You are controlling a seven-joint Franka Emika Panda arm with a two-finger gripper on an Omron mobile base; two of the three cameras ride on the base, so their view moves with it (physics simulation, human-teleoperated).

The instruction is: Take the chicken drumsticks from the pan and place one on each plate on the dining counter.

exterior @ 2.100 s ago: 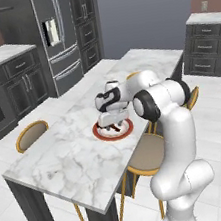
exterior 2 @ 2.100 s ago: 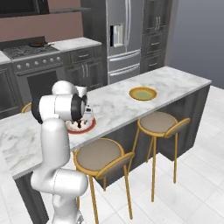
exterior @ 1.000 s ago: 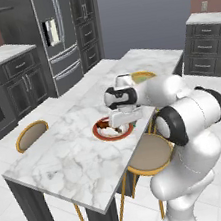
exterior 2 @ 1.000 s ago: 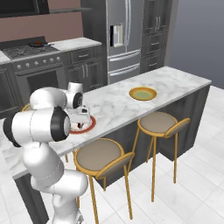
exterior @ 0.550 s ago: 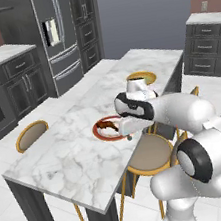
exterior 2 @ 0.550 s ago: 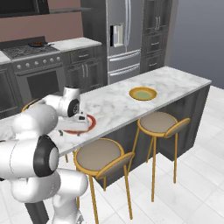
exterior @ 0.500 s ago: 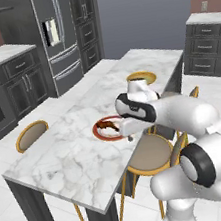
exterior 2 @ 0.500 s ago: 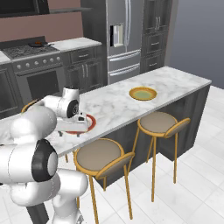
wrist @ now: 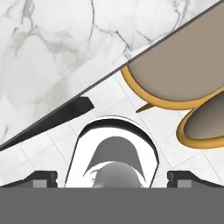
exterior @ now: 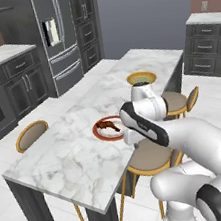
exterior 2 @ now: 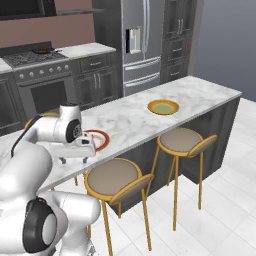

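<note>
One chicken drumstick (exterior: 109, 127) lies on the red-rimmed plate (exterior: 102, 134) in the middle of the dining counter (exterior: 74, 156). The yellow plate (exterior: 141, 78) sits further along the counter, and nothing shows on it. My gripper (exterior 2: 74, 160) hangs open at the counter's near edge, just beside the red plate (exterior 2: 100, 138), with nothing between its fingers. In the hand view the fingertips (wrist: 41, 177) stand wide apart over the counter's edge (wrist: 52, 78). The pan (exterior 2: 42, 50) rests on the stove far behind; its contents are too small to tell.
Yellow-framed stools (exterior 2: 112, 177) (exterior 2: 180, 140) stand along the counter's near side, right under my hand. Another stool (exterior: 31, 135) is on the far side. A steel fridge (exterior 2: 142, 40) and dark cabinets line the back wall.
My hand has swung from above the red plate back to the counter's near edge, still open. The drumstick stays on the plate.
</note>
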